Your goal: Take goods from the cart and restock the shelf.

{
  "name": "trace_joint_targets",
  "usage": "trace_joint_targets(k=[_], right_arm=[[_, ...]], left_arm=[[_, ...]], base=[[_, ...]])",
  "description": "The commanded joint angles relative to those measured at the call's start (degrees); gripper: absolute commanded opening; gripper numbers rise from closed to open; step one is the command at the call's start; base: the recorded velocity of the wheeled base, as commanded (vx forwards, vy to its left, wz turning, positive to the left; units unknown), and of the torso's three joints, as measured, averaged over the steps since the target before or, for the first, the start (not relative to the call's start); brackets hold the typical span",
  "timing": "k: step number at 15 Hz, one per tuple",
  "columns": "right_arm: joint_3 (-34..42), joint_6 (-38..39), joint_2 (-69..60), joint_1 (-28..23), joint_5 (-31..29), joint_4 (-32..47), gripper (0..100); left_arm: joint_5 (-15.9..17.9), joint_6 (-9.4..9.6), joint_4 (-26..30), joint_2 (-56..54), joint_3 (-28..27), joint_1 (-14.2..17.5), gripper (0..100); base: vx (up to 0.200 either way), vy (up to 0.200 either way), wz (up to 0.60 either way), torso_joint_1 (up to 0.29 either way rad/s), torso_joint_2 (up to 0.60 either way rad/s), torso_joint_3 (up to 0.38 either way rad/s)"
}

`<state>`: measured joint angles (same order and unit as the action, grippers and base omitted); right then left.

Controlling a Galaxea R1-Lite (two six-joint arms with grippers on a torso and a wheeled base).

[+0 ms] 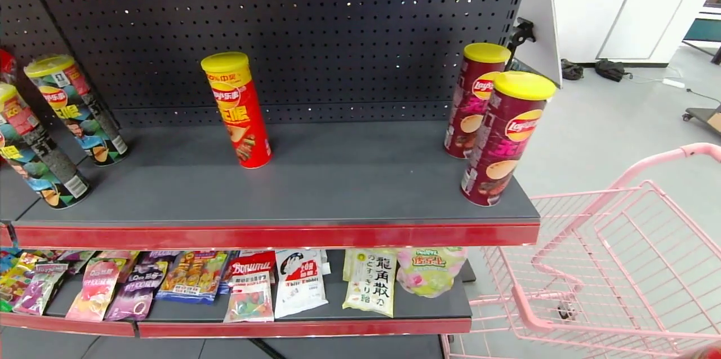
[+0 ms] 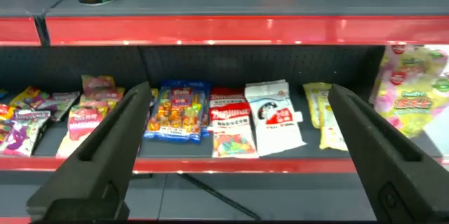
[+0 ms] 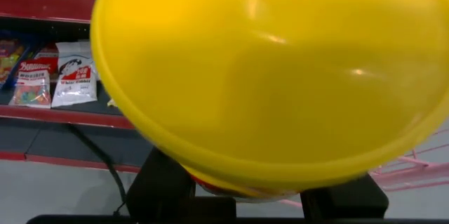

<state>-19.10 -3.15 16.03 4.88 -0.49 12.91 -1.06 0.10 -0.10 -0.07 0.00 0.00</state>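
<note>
Holding a can [image 3: 266, 69] in the right gripper [image 3: 252, 197], jaws clamped on the body just under the yellow lid. Prob. gripped from the side so the base is free for setting down upright. On the left gripper [image 2: 236, 94], jaws wide apart w/ nothing between, facing the snack bags [image 2: 266, 119] on the lower shelf [image 2: 210, 164]. Prob. on standby, as not needed for one can.

On the upper shelf [image 1: 349, 178]: one red can [image 1: 236, 111] in centre of frame, two dark red cans [image 1: 504, 139] at right edge, two patterned cans [image 1: 76, 111] at far left. All upright, lids up, groups well apart, so a broad bare stretch e.g. between red can and dark red pair; prob. the place for the held one. At lower right of frame, pink cart [image 1: 523, 305], just beside the shelf end.

For the grip and lid close up, look at right wrist view. For free places on the shelf and the cart, at head view. For the lower shelf from the front, at left wrist view.
</note>
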Motion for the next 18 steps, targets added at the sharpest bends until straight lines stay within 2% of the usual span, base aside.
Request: trace_joint_targets(k=[1, 13, 18], right_arm=[[-0.2, 0.0, -1.1, 0.0, 0.0, -0.2, 0], [2.8, -0.2, -6.9, 1.2, 0.9, 0.4, 0], [2.9, -0.2, -6.6, 1.3, 1.0, 0.4, 0]], left_arm=[[-0.1, -0.01, 0.0, 0.1, 0.0, 0.0, 100], [0.0, -0.01, 0.0, 0.1, 0.0, 0.0, 100], [-0.1, -0.01, 0.0, 0.1, 0.0, 0.0, 100]], base=[[0.0, 0.2, 0.0, 0.027, 0.01, 0.002], [0.0, 0.2, 0.0, 0.002, 0.0, 0.002], [0.0, 0.0, 0.0, 0.0, 0.0, 0.0]])
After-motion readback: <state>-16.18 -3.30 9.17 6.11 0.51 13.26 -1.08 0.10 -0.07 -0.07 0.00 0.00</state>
